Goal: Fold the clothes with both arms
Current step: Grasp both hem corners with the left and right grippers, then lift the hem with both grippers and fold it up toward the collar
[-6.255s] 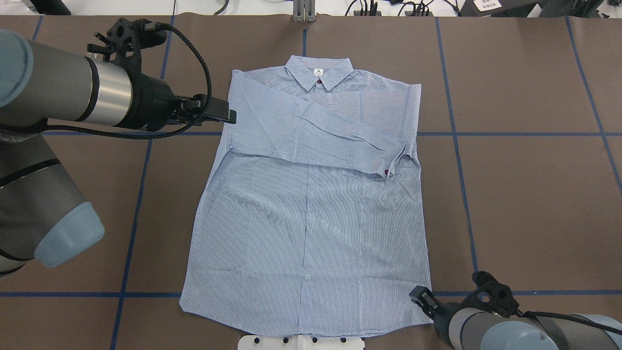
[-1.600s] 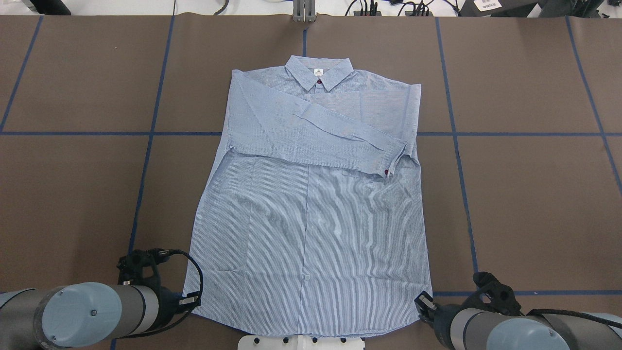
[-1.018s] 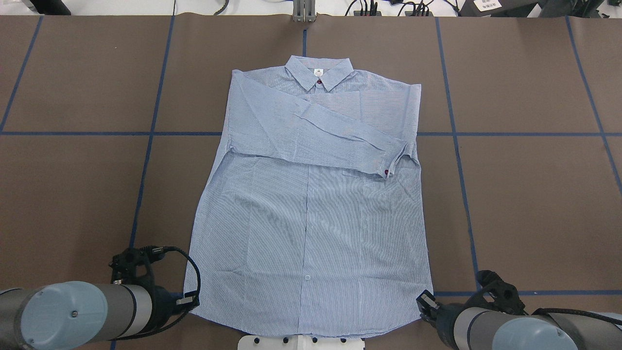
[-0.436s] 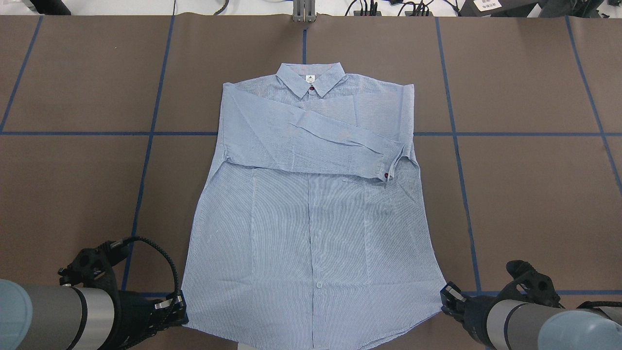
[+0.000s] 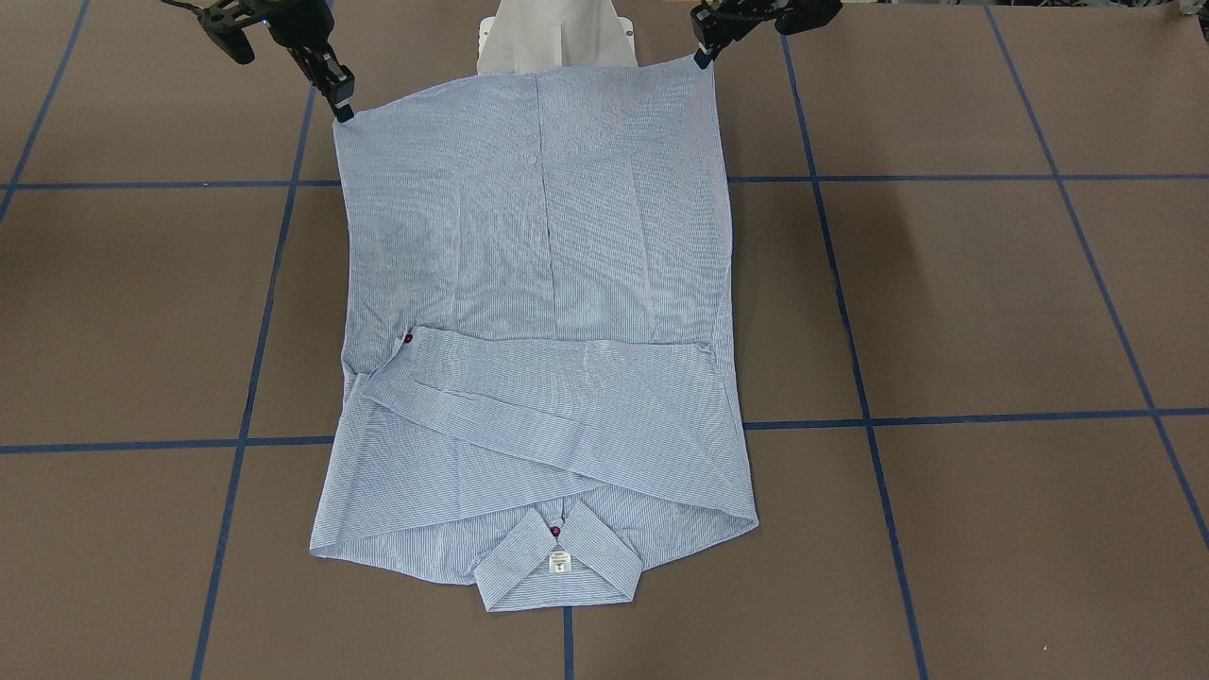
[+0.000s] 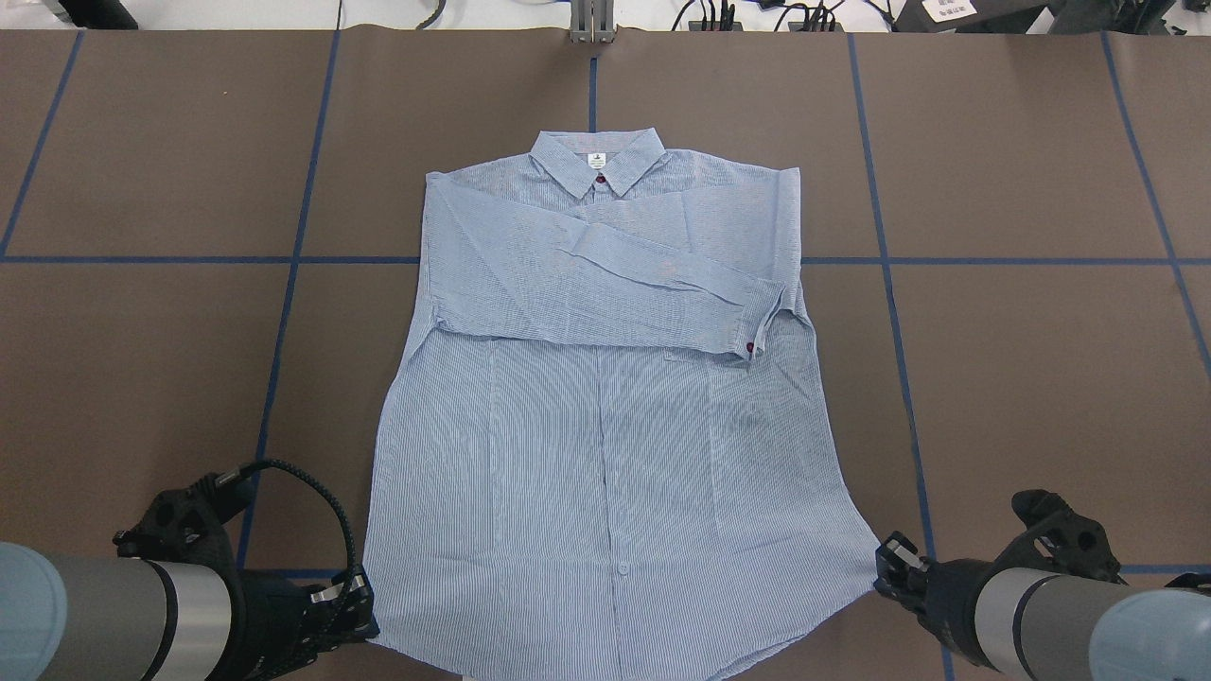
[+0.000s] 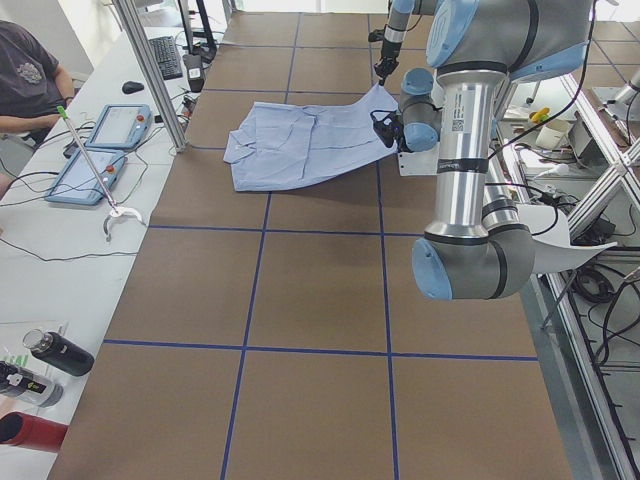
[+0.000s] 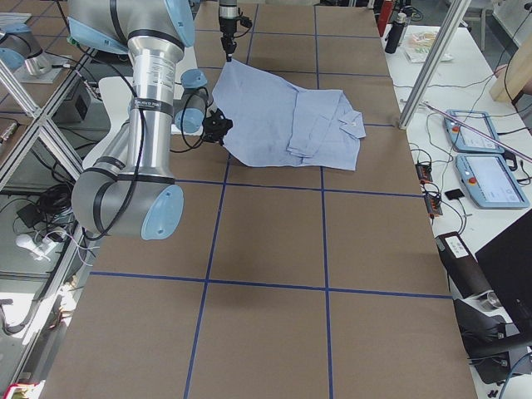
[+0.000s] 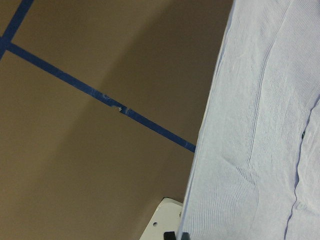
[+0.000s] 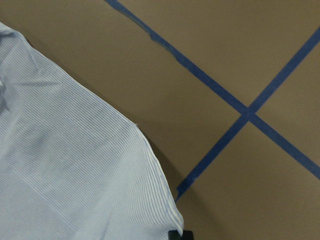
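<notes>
Left pincer point(image 6: 358, 610): closed on the hem corner of the striped shirt point(image 6: 605, 454) on its own side. In its wrist view the fabric edge runs straight down into the black fingertips point(image 9: 170, 235).
Right pincer point(image 6: 887, 560): clamped on the opposite hem corner. In its wrist view the rounded corner of the cloth ends right at the fingertips point(image 10: 175, 235).
Shirt: front up and buttoned, stretched between the two pincers along the hem. In both side views the hem is raised off the bench point(image 6: 1041, 378) at the pincers, and the cloth slopes down to lie flat farther out.
Collar point(image 6: 596, 161): at the end farthest from both pincers, flat, with a small white label and a dark red button below it.
Sleeves: folded across the chest. The upper sleeve point(image 6: 605, 274) slants towards the right pincer's side, and its cuff point(image 6: 757, 336) shows a dark red button.
Bench: brown cover marked by a grid of blue tape lines point(image 6: 284, 260).
Pedestal point(image 5: 557, 38): white, between the two pincers, with the hem touching or overlapping its edge.
Arms: the left arm point(image 6: 95, 615) and the right arm point(image 6: 1060, 615) both reach in low from the robot's side.
</notes>
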You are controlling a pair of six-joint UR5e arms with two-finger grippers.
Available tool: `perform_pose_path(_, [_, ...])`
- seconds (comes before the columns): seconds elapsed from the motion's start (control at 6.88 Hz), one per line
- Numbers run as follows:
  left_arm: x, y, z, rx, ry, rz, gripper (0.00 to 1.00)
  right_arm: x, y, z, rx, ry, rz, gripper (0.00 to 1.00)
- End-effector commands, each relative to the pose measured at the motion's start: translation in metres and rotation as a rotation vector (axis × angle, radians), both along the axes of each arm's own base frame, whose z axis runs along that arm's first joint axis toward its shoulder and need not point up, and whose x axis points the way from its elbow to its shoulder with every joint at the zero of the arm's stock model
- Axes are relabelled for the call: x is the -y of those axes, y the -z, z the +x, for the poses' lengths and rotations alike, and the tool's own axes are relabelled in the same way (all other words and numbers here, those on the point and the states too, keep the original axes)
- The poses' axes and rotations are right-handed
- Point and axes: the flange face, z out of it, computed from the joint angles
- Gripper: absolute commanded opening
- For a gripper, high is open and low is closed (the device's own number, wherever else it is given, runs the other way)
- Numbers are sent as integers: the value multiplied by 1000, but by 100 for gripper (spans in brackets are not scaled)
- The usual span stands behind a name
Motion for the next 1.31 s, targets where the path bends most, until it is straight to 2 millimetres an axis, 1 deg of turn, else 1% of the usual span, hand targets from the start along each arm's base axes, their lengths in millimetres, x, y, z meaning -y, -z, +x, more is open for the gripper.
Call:
perform_pose_path(0.0, [37, 12, 0, -28, 80, 19, 0, 48, 18, 14, 50, -107, -17, 0])
perform_pose_path(0.15, [74, 6, 9, 3, 113, 105, 0, 78, 37, 19, 58, -104, -33, 0])
perform_pose_path(0.29, [114, 11, 2, 11, 168, 156, 0, 104, 67, 2, 49, -135, -36, 0])
perform_pose_path(0.44, [135, 9, -10, 24, 208, 173, 0, 129, 95, -16, 10, -176, -47, 0])
perform_pose_path(0.58, [153, 9, -28, 25, 212, 198, 0, 149, 107, -18, -17, -212, -55, 0])
perform_pose_path(0.73, [172, 10, -49, 21, 231, 187, 0, 166, 100, -11, -35, -251, -58, 0])
perform_pose_path(0.87, [188, 5, -58, 34, 264, 178, 0, 191, 92, -4, -56, -292, -64, 0])
perform_pose_path(1.02, [220, 4, -45, 54, 293, 178, 0, 223, 94, -6, -76, -318, -45, 0])
perform_pose_path(1.16, [256, 1, -32, 85, 315, 189, 0, 254, 88, -11, -115, -338, -40, 0])
